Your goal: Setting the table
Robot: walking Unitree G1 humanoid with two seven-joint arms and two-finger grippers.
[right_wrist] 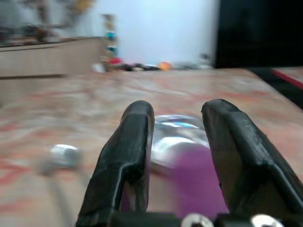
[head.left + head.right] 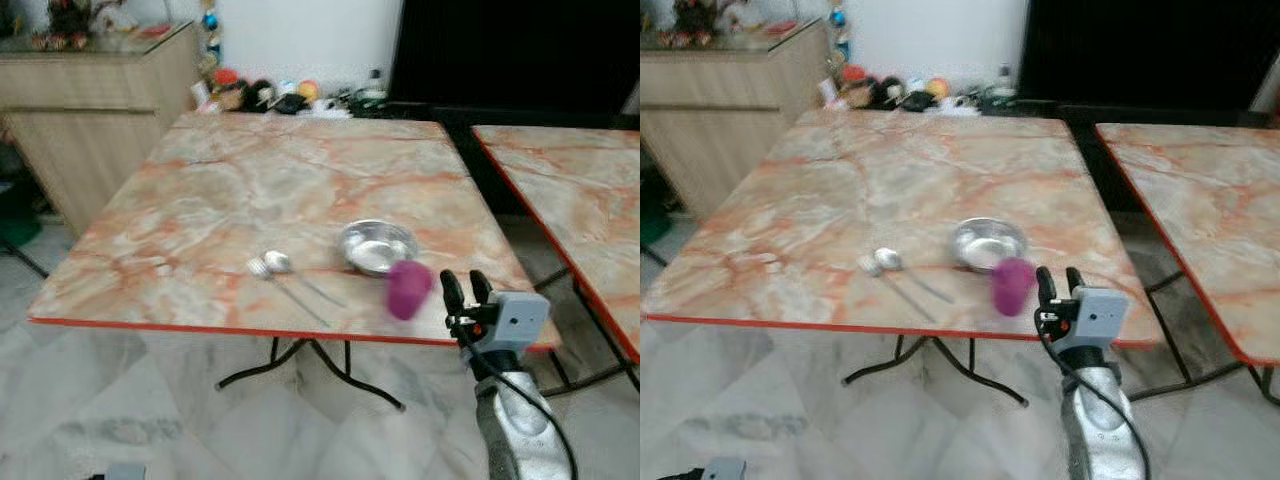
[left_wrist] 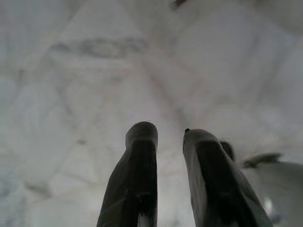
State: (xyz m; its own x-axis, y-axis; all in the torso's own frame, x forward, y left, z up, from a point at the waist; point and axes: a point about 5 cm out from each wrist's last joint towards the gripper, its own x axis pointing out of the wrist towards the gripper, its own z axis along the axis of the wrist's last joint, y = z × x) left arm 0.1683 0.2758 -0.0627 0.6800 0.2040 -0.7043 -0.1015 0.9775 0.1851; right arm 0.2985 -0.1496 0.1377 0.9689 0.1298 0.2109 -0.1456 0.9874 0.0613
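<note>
Background stuff we see around the room.
Far left a wooden cabinet (image 2: 95, 90) with clutter on top; small colourful items (image 2: 270, 95) along the far wall; a dark panel (image 2: 510, 50) far right; a second marble table (image 2: 580, 190) on the right; pale marble floor (image 2: 130, 400) near.

A marble-patterned table (image 2: 230, 190) with a red edge stands on black folding legs over a pale marbled tile floor (image 2: 120, 410). A second matching table (image 2: 580, 190) sits at 3 o'clock. A wooden cabinet (image 2: 90, 100) stands at 10 o'clock, a white wall (image 2: 300, 40) at 12, beside a black panel (image 2: 510, 50).
</note>
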